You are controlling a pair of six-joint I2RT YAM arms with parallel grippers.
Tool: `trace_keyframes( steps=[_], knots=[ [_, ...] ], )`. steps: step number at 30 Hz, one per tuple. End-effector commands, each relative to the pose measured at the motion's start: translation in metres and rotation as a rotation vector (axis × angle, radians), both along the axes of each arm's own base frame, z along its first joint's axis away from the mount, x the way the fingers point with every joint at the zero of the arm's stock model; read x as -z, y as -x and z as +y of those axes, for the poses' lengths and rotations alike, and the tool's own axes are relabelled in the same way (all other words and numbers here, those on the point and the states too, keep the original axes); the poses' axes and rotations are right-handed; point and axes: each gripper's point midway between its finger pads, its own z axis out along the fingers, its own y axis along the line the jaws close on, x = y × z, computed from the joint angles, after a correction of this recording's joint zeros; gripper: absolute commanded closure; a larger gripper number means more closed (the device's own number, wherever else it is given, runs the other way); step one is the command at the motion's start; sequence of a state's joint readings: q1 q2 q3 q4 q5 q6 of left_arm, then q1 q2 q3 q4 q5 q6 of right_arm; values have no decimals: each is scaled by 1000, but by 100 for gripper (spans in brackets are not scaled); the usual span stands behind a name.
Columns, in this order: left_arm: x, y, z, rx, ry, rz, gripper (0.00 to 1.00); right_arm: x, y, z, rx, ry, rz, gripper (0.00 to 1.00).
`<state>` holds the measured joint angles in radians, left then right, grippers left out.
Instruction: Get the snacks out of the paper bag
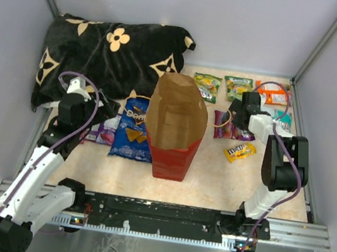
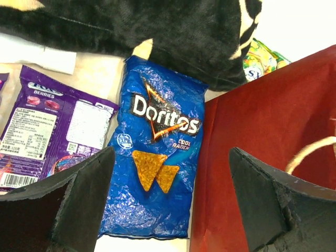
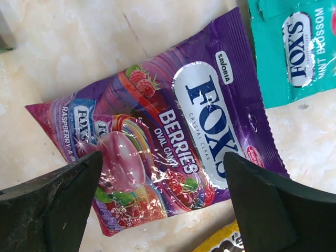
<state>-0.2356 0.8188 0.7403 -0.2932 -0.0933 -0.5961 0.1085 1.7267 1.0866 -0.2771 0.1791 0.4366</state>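
The red paper bag (image 1: 173,155) stands upright mid-table, its brown inside showing; its red wall is also in the left wrist view (image 2: 268,131). The blue Doritos bag (image 1: 133,134) lies flat left of it. My left gripper (image 1: 97,114) is open and empty above the Doritos bag (image 2: 157,152) and a purple packet (image 2: 44,131). My right gripper (image 1: 236,118) is open and empty over a purple Fox's berries packet (image 3: 173,136). A teal packet (image 3: 294,47) and the yellow M&M's pack (image 1: 240,152) lie near it. Two green packets (image 1: 207,86) and an orange one (image 1: 276,98) lie at the back.
A black flower-patterned pillow (image 1: 108,60) fills the back left corner, touching the Doritos bag's top. Grey walls enclose the table on three sides. The bag's looped handle (image 2: 310,152) hangs beside my left gripper's right finger.
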Motion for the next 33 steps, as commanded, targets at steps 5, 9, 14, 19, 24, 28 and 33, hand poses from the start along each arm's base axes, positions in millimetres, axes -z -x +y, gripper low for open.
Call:
trace_keyframes(
  steps=[5,9,14,19,24,28,33],
  knots=[
    [-54,9,0,40,-2,-112,5,-1,-11,13,-28,-43,-62,1],
    [-64,11,-4,69,2,-144,5,8,-14,17,-12,-50,-53,1],
    [-68,12,-6,85,-7,-159,5,19,-17,20,13,-65,-55,1],
    [-73,13,-8,100,-11,-170,5,16,-27,24,5,-78,-59,1],
    [-72,13,-8,104,-14,-165,5,12,-38,22,14,-62,-67,1],
    [-72,13,-11,128,-25,-166,5,11,-49,20,26,-48,-76,1],
    [-72,15,-13,157,-47,-154,5,-9,-63,27,-6,-79,-128,1]
  ],
)
